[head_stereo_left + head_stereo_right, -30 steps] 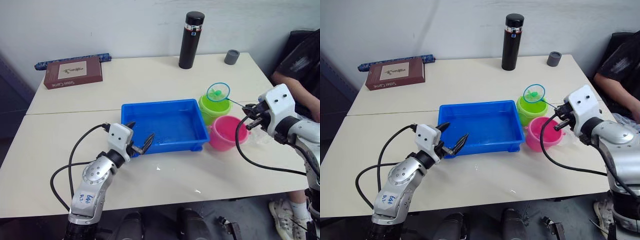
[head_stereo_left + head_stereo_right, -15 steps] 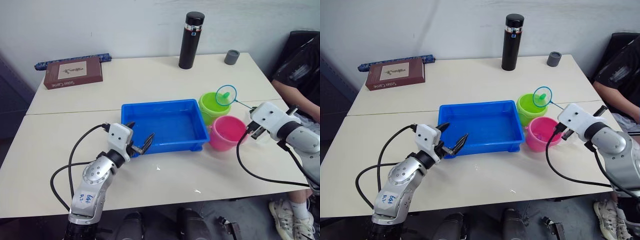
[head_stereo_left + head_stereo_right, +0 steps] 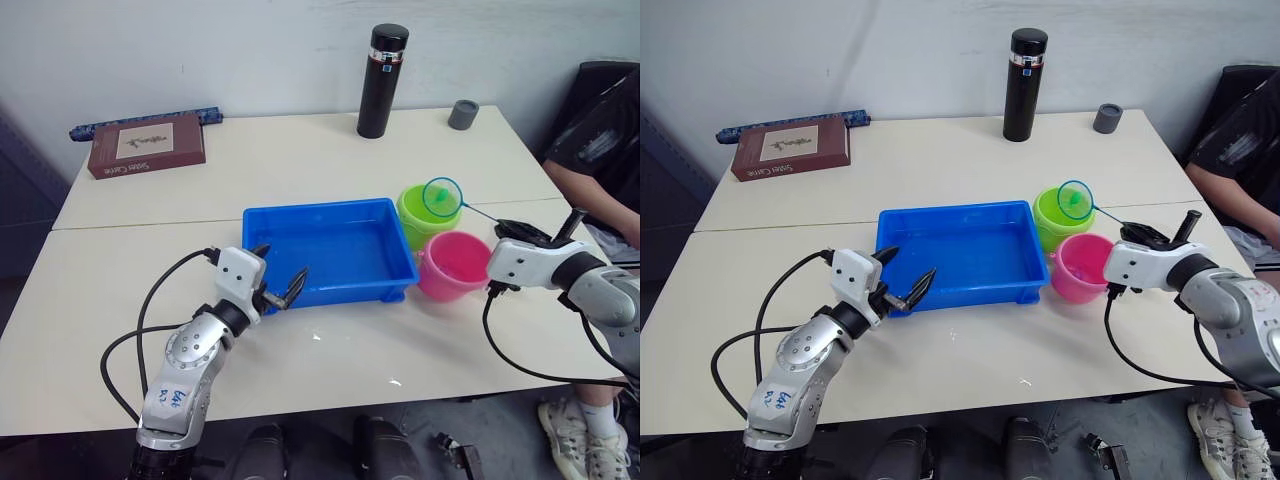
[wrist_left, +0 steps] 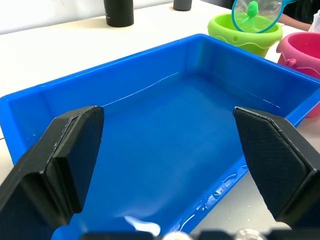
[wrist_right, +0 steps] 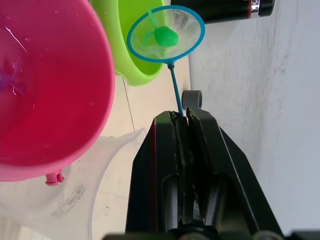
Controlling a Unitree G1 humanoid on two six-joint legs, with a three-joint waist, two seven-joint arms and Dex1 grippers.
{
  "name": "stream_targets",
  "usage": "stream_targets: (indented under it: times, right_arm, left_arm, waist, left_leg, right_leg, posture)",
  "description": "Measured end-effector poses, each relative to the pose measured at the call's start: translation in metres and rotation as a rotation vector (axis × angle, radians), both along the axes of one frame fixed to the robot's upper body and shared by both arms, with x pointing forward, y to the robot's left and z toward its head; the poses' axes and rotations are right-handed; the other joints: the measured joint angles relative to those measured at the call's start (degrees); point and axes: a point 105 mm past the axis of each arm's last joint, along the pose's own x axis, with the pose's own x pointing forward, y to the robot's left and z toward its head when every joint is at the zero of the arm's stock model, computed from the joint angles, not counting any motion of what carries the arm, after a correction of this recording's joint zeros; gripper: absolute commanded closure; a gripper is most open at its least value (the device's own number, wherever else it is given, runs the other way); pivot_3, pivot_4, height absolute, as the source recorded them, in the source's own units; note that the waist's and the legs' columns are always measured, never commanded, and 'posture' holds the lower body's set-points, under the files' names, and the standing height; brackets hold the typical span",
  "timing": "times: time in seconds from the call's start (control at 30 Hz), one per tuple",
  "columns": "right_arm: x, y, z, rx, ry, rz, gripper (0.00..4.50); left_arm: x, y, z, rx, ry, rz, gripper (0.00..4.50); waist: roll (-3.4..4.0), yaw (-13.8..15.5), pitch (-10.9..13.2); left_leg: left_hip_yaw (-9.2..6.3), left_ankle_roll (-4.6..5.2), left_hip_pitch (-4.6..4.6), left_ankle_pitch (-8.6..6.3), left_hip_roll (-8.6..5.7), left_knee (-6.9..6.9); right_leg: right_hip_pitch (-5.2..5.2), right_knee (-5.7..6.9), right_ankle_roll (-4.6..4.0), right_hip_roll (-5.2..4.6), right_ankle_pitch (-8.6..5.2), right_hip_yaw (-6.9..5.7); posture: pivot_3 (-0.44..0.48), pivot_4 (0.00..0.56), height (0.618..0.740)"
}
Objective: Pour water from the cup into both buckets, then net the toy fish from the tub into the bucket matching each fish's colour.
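Right gripper [image 5: 181, 145] is clenched on the handle of the net [image 3: 441, 197] — fingers pinched together around the thin stem in the right wrist view. The net hoop hangs over the right rim of the lime green bucket [image 3: 420, 215], with a green toy fish [image 5: 165, 36] lying in the mesh. The gripper itself sits at the right of the table [image 3: 300, 150], just right of the pink bucket [image 3: 452, 265].

The pink bucket stands on the near side of the green one, the two touching or nearly so, both just off the right end of the blue tub [image 3: 330, 250]. A purple-pink shape shows faintly inside the pink bucket in the right wrist view; can't tell what it is. The tub holds shallow water, and I can't make out any fish in it.

The clear cup [image 5: 60, 190] shows in the right wrist view, right against the pink bucket's outer wall, on the gripper's side.

Left gripper [image 3: 280, 285] hovers at the near left corner of the tub — jaws spread wide, holding nothing, black fingers [image 4: 70, 150] apart over the tub's near rim.

Far side of the table: black flask [image 3: 383, 80], small grey cap [image 3: 463, 113] to its right, brown book [image 3: 146, 144] at far left with a dark blue strip [image 3: 145, 120] behind it. A person's arm in a dark sleeve [image 3: 600, 140] is at the right edge.
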Motion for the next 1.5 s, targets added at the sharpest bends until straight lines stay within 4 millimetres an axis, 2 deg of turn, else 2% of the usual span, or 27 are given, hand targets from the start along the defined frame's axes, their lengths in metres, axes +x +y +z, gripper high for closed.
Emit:
stream_targets:
  times: [0.17, 0.37, 0.57, 1.0, 1.1, 1.4, 1.5]
  right_arm:
    - [0.000, 0.004, 0.015, -0.150, -0.088, 0.045, 4.50]
    - [0.002, 0.002, 0.018, -0.242, -0.143, 0.054, 4.50]
    - [0.004, 0.004, 0.025, -0.266, -0.166, 0.057, 4.50]
    - [0.003, 0.003, 0.020, -0.299, -0.153, 0.055, 4.50]
    - [0.005, 0.006, 0.025, -0.295, -0.171, 0.060, 4.50]
    - [0.002, 0.006, 0.015, -0.315, -0.147, 0.069, 4.50]
    - [0.005, 0.007, 0.022, -0.305, -0.169, 0.061, 4.50]
  left_arm:
    - [-0.001, 0.000, 0.000, -0.001, -0.006, -0.002, 0.04]
    - [-0.001, 0.000, 0.000, -0.001, -0.009, -0.004, 0.04]
    - [-0.001, 0.000, 0.000, -0.002, -0.014, -0.004, 0.04]
    - [-0.001, 0.000, 0.001, -0.003, -0.026, -0.007, 0.04]
    - [0.000, 0.000, 0.000, -0.003, -0.024, -0.007, 0.04]
    - [0.001, 0.001, -0.006, -0.003, -0.006, -0.007, 0.04]
    - [0.001, 0.001, -0.006, -0.003, -0.008, -0.008, 0.04]
  waist:
    - [0.00, 0.00, 0.00]
    - [0.00, -0.01, 0.00]
    - [0.00, -0.07, 0.00]
    - [0.00, -0.06, 0.00]
    - [0.00, -0.19, 0.00]
    - [0.00, -0.07, 0.00]
    - [0.00, -0.29, 0.00]
  left_leg:
    - [0.03, -0.01, 0.03, 0.00, 0.00, 0.00]
    - [0.05, -0.02, 0.04, 0.01, 0.00, 0.02]
    - [0.07, -0.04, 0.07, 0.02, 0.00, 0.03]
    - [0.08, -0.04, 0.09, 0.03, 0.00, 0.04]
    - [0.12, -0.04, 0.11, 0.03, 0.00, 0.07]
    - [0.11, -0.04, 0.14, 0.03, 0.01, 0.09]
    - [0.14, -0.04, 0.17, 0.03, 0.01, 0.10]
  right_leg:
    - [0.00, 0.02, 0.00, 0.00, 0.00, 0.02]
    - [0.03, 0.02, 0.00, 0.00, 0.00, 0.04]
    - [0.02, 0.08, 0.01, 0.00, 0.00, 0.05]
    - [0.04, 0.11, 0.01, 0.00, 0.00, 0.06]
    - [0.04, 0.14, 0.02, 0.00, 0.01, 0.10]
    - [0.07, 0.16, 0.02, 0.01, 0.01, 0.10]
    - [0.07, 0.19, 0.02, 0.01, 0.01, 0.13]
  posture:
    - [0.000, 0.150, 0.740]
    - [0.000, 0.150, 0.740]
    - [0.000, 0.150, 0.740]
    - [0.000, 0.150, 0.740]
    - [0.000, 0.150, 0.740]
    - [0.000, 0.150, 0.740]
    - [0.000, 0.150, 0.740]
